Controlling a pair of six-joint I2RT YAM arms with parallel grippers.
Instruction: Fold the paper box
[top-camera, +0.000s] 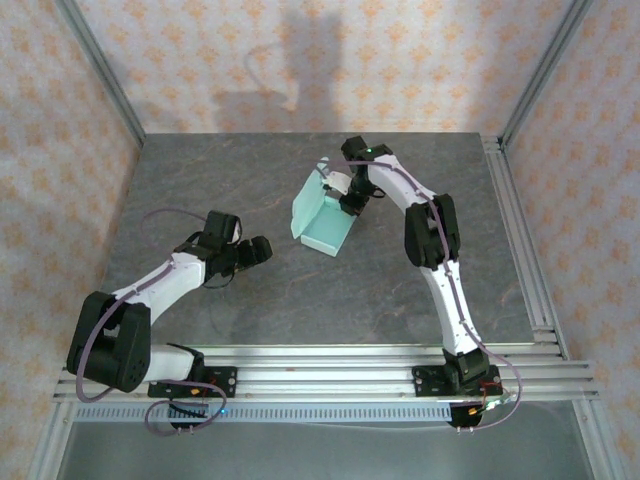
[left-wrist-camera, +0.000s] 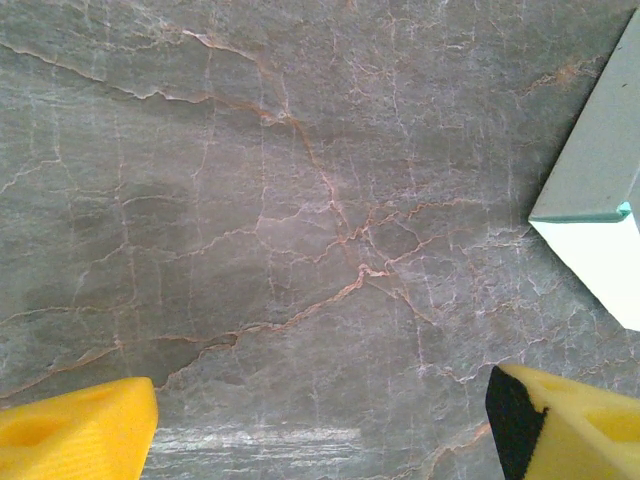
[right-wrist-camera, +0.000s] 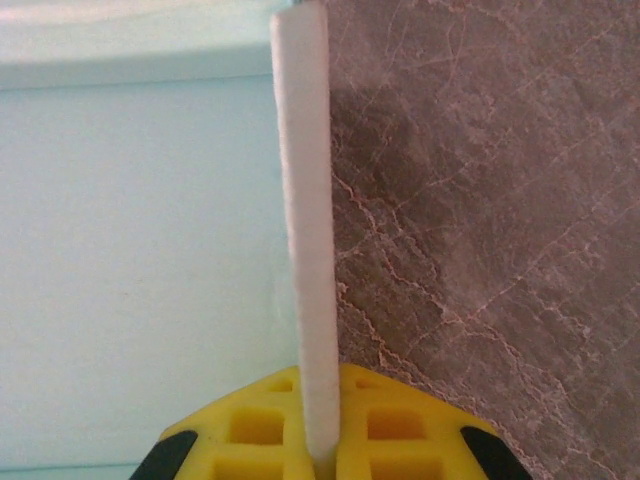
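Mint-blue card is what your right end effector (top-camera: 346, 197) is pinching: the paper box (top-camera: 322, 222) sits half formed on the grey veined table (top-camera: 250, 310), a little right of centre and towards the far side, with a shallow open tray facing up and one broad panel standing tilted along its left edge. From the right wrist camera you see the two yellow fingers (right-wrist-camera: 250, 432) pressed together on a thin upright flap (right-wrist-camera: 304, 200) seen edge-on, with the pale inner floor of the box to its left and bare table to its right. Your left end effector (top-camera: 256, 250) hangs over the table near the left of centre, well apart from the box and touching nothing. Its wrist camera shows the yellow fingertips spread wide at the bottom corners, one with a black pad on its inner face, and bare stone between them. A corner of the box reaches into the right edge of that view, clear of both fingertips.
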